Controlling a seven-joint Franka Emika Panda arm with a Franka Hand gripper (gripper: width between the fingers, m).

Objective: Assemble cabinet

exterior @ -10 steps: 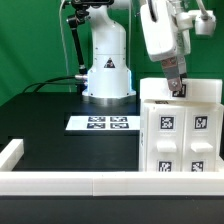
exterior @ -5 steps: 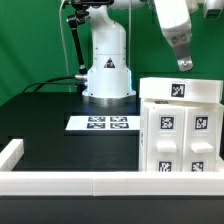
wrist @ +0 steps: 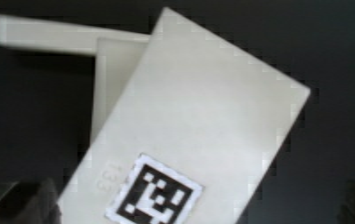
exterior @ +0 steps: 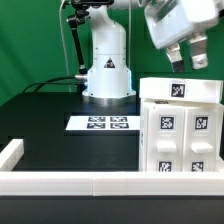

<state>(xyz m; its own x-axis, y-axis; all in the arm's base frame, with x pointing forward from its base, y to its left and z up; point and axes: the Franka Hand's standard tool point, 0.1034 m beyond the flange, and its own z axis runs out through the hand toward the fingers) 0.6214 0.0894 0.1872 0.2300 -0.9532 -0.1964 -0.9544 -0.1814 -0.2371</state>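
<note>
The cabinet (exterior: 180, 125) is a white box frame with black-and-white tags on its front and top. It stands on the black table at the exterior view's right. My gripper (exterior: 189, 57) hangs in the air above the cabinet's top, well apart from it, tilted, with its fingers spread and nothing between them. In the wrist view the cabinet's white top panel (wrist: 192, 110) fills the middle, with one tag (wrist: 161, 190) on it. My dark fingertips (wrist: 23, 205) show only at the picture's edge, blurred.
The arm's white base (exterior: 107, 68) stands at the back. The marker board (exterior: 103, 123) lies flat in front of it. A low white border rail (exterior: 60, 181) runs along the table's front edge and up its left side.
My gripper was down at the cabinet's top a second ago. It has lifted off, risen well above it and turned, with its fingers now apart. The cabinet has not moved.
</note>
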